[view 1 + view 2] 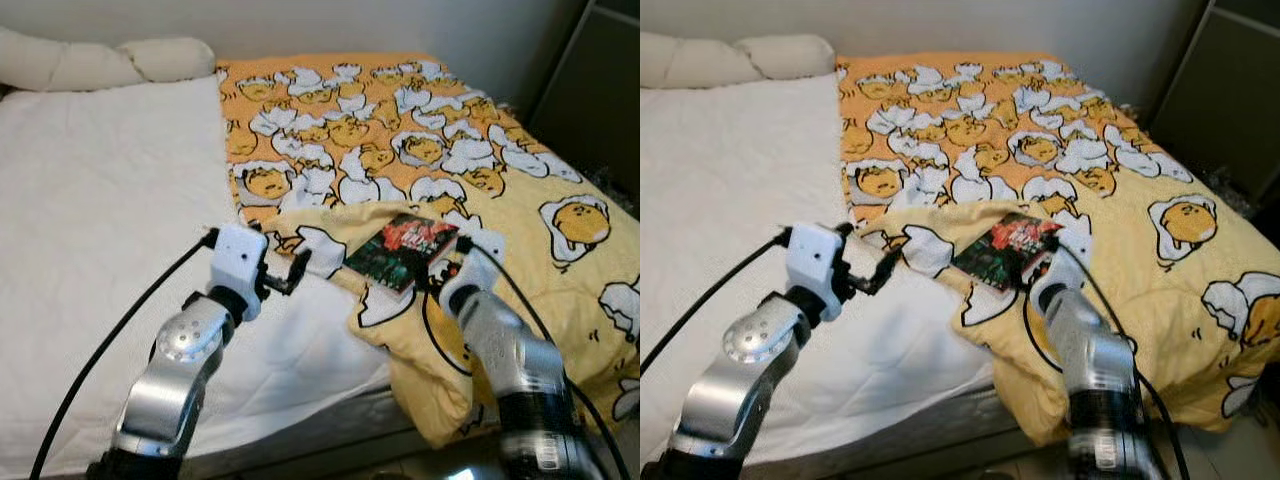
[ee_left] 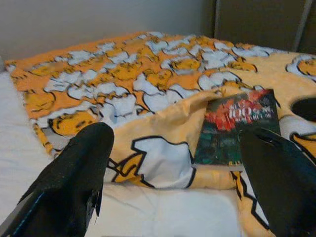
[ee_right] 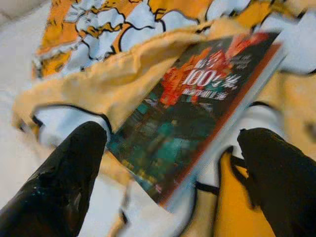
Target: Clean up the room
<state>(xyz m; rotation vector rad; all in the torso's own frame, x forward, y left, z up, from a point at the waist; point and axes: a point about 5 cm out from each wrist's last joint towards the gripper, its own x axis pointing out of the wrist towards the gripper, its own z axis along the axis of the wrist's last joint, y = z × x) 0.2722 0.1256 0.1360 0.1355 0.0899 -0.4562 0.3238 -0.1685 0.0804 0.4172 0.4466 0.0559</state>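
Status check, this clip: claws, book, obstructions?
Both claws open. Right claw closing in on book, no contact. Left claw hovering beside blanket edge. Blanket fold lies under book.

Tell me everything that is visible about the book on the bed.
The book is a thin paperback with a dark green and red cover, white characters and a "100" printed on it. It lies closed, cover up, slightly tilted on a folded-back edge of the yellow egg-print blanket, near the white sheet. The right pincer is open at its near corner, not yet touching it.
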